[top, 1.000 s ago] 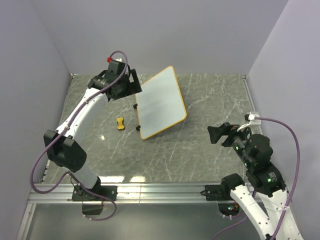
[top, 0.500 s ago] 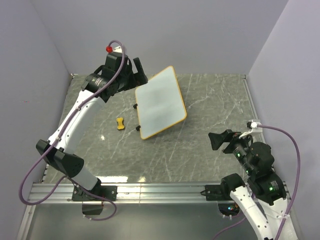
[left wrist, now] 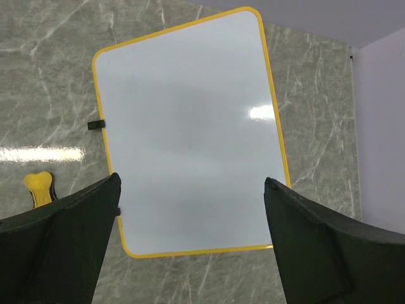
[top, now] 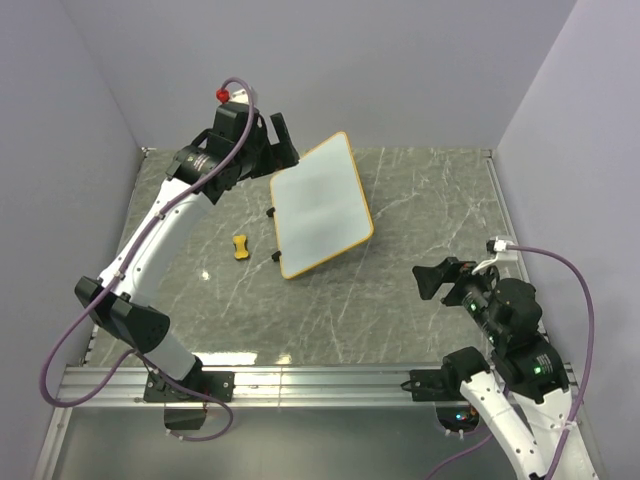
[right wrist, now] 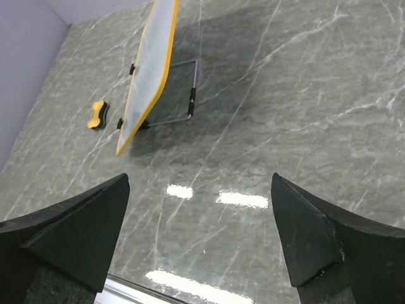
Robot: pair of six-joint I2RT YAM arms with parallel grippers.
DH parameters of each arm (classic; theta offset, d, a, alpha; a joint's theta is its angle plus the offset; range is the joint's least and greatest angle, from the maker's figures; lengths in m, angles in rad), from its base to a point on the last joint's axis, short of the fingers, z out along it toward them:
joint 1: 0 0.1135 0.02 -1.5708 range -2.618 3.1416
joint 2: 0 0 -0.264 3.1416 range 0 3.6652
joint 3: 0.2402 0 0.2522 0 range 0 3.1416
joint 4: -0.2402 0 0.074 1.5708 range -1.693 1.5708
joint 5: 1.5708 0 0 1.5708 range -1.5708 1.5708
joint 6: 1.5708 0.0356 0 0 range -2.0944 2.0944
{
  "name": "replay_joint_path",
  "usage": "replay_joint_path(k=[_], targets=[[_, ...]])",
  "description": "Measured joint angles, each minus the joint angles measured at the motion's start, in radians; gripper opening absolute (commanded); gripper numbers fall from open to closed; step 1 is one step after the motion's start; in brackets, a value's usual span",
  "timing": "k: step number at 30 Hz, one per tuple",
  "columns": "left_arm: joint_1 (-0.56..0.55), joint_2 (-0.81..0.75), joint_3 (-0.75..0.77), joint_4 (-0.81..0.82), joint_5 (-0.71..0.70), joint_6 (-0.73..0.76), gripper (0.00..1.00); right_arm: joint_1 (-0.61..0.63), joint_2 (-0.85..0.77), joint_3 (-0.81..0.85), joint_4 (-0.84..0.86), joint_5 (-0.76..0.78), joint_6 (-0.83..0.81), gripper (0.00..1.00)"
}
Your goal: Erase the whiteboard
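Note:
The whiteboard [top: 320, 205] stands tilted on its wire stand in the middle of the table, white with an orange-yellow frame. Its face is blank in the left wrist view [left wrist: 190, 133]; the right wrist view shows it edge-on [right wrist: 149, 76]. My left gripper [top: 278, 138] is open and empty, raised beside the board's upper left corner. My right gripper [top: 440, 278] is open and empty, raised over the table's right front. The small yellow eraser [top: 240, 246] lies on the table left of the board, also in the left wrist view [left wrist: 39, 187] and the right wrist view [right wrist: 97, 114].
The grey marble table [top: 420, 200] is walled by lilac panels at the back and both sides. A metal rail [top: 320, 380] runs along the near edge by the arm bases.
My left gripper has risen, still wide open. My right arm has shifted slightly. The board and eraser have not moved.

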Motion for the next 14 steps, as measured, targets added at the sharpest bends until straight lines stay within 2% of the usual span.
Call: replay_joint_path(k=[14], targets=[[0.000,0.023,0.043,0.034,-0.066,0.091,0.99,0.000,0.069,0.000,0.054,-0.004,0.000,1.00]])
